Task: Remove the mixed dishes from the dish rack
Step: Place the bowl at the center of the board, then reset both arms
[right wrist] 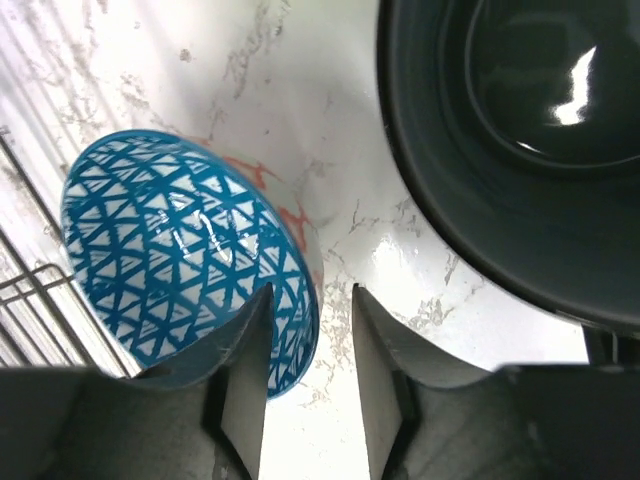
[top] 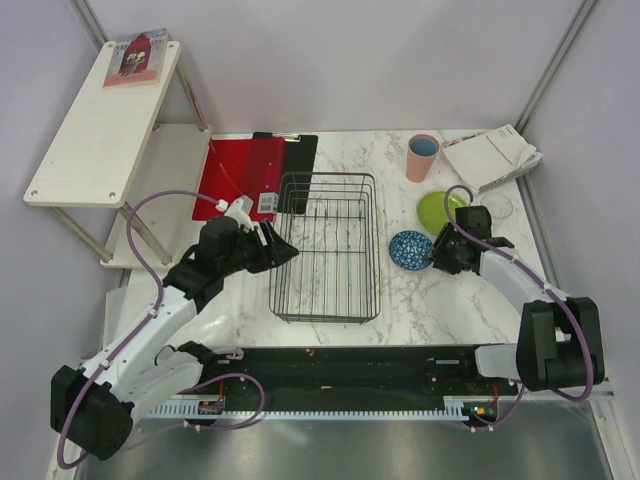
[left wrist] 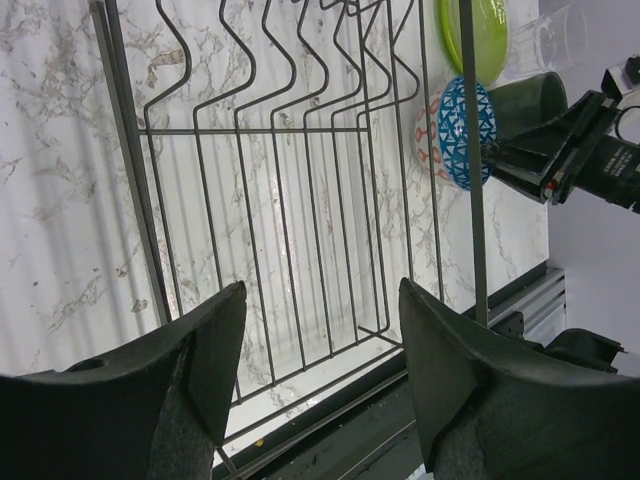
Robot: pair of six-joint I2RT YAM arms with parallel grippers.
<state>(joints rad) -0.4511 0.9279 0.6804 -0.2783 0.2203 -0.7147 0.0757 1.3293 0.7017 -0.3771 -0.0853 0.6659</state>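
The black wire dish rack (top: 327,245) stands mid-table with nothing in it; its bars fill the left wrist view (left wrist: 290,200). My left gripper (top: 280,250) is open and empty over the rack's left side (left wrist: 320,330). The blue patterned bowl (top: 410,249) sits on the table right of the rack. My right gripper (top: 436,256) is open, its fingers either side of the bowl's rim (right wrist: 310,340), with one finger over the bowl's inside (right wrist: 180,260). The dark grey mug (right wrist: 520,130) stands just beyond. The lime-green plate (top: 440,208), clear glass (top: 497,207) and salmon-pink cup (top: 422,157) stand on the table.
A red clipboard (top: 240,175) lies left of the rack's far end. Folded papers (top: 490,155) lie at the back right. A white shelf unit (top: 100,120) with a book (top: 137,55) stands at the far left. A black rail (top: 350,370) runs along the near edge.
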